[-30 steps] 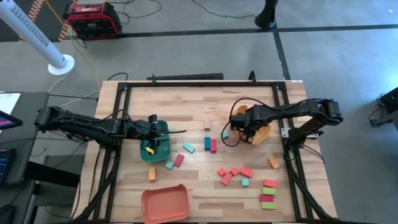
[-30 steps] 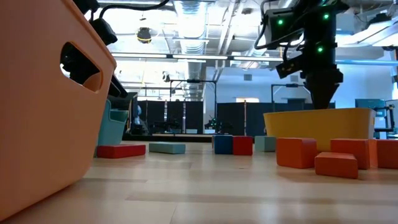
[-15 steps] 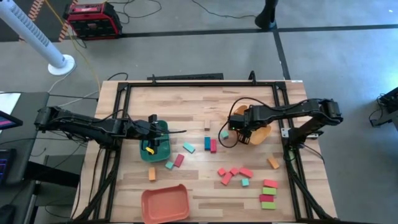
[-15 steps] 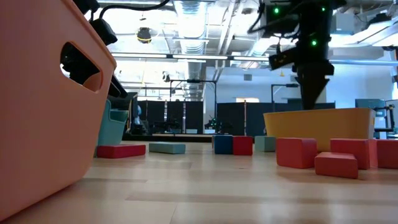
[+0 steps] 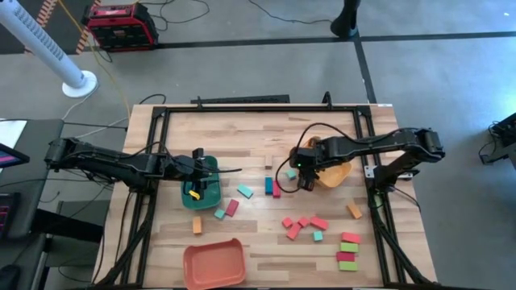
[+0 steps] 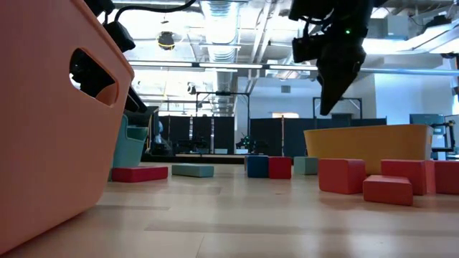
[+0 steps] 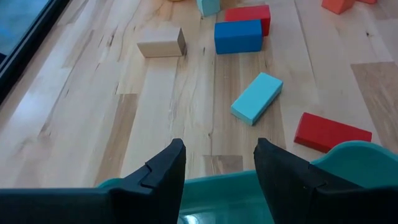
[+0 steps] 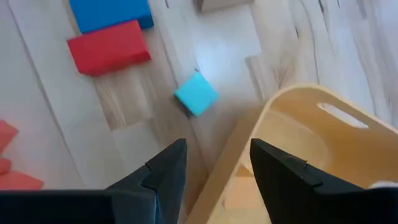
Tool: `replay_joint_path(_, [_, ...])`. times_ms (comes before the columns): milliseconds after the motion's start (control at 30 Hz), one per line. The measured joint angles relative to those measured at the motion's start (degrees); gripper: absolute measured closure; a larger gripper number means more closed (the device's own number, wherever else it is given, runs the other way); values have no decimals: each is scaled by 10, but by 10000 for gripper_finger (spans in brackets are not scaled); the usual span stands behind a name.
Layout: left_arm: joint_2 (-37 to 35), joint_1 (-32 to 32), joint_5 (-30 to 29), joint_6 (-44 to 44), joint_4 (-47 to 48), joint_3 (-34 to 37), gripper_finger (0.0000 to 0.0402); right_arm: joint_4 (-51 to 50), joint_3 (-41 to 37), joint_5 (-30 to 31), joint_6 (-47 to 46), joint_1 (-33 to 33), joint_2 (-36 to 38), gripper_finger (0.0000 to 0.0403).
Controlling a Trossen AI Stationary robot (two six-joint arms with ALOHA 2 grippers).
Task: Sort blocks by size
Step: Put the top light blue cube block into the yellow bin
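Note:
Blocks lie scattered on the table: a blue [image 5: 268, 185] and a red one [image 5: 276, 189] side by side, a teal cube [image 8: 196, 94], a light teal bar [image 5: 244, 192], and a red cluster [image 5: 302, 225]. My right gripper [image 8: 214, 180] hangs open and empty above the left rim of the yellow-orange tray [image 5: 332, 171], pointing steeply down, with the teal cube just beyond it. It also shows raised in the low view [image 6: 330, 79]. My left gripper [image 7: 214, 168] stands open and empty over the green tray [image 5: 201, 187].
A salmon-red tray [image 5: 214, 263] stands at the near edge and fills the low view's left [image 6: 50, 122]. More blocks lie near right: an orange one [image 5: 354, 210] and stacked red and green bars [image 5: 348, 250]. A plain wooden block [image 7: 161, 42] lies beyond the blue one.
My right gripper has risen out of the yellow-orange tray and gone toward the table's left, tipping as it went; it now hangs over the tray's left rim. Its fingers stay apart as before. The blocks have not moved.

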State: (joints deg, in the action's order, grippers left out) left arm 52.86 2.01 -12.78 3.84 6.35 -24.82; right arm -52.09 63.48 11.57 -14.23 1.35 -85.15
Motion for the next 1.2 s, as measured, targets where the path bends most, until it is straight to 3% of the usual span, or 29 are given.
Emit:
replay_joint_path(233, [0,0,0,-2,4,0,221,15,0,-9,41,9,0,190])
replay_joint_path(500, [0,0,0,-2,4,0,221,87,0,-12,150,-30,-8,194])
replay_joint_path(933, [0,0,0,-7,3,0,221,97,19,-8,234,-35,-162,194])
replay_joint_path(1200, [0,0,0,-7,3,0,221,86,43,20,263,-35,-192,194])
